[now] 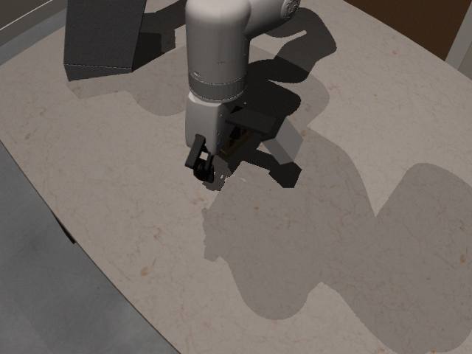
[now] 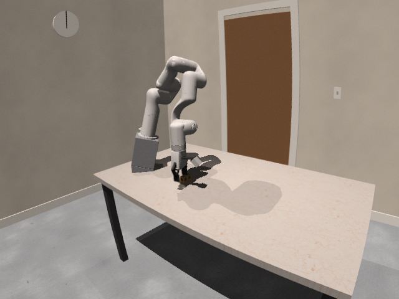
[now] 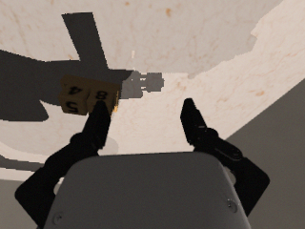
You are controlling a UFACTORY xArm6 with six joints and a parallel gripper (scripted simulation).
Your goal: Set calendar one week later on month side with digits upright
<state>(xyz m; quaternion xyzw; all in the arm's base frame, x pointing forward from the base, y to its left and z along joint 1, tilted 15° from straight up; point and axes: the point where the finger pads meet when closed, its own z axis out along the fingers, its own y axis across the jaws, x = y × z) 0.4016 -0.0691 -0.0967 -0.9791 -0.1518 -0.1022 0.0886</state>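
Observation:
The small wooden calendar [image 3: 88,96], a tray with two tan digit cubes, stands on the table in the arm's shadow. In the wrist view its left cube shows a 4 and a 5, and its right cube [image 3: 104,96] shows an 8. My gripper [image 3: 145,109] is open and empty, low over the table. Its left fingertip overlaps the right cube's edge, and the calendar lies outside the fingers, to their left. In the top view the gripper [image 1: 206,167] hides most of the calendar [image 1: 236,144]. The exterior view shows the calendar [image 2: 186,181] right beside the gripper [image 2: 178,172].
The arm's grey base box [image 1: 100,37] stands at the table's back left and also shows in the exterior view [image 2: 144,154]. The table's edge [image 1: 57,213] runs along the left, near the gripper. The wrist camera bracket [image 1: 249,122] juts out beside the gripper.

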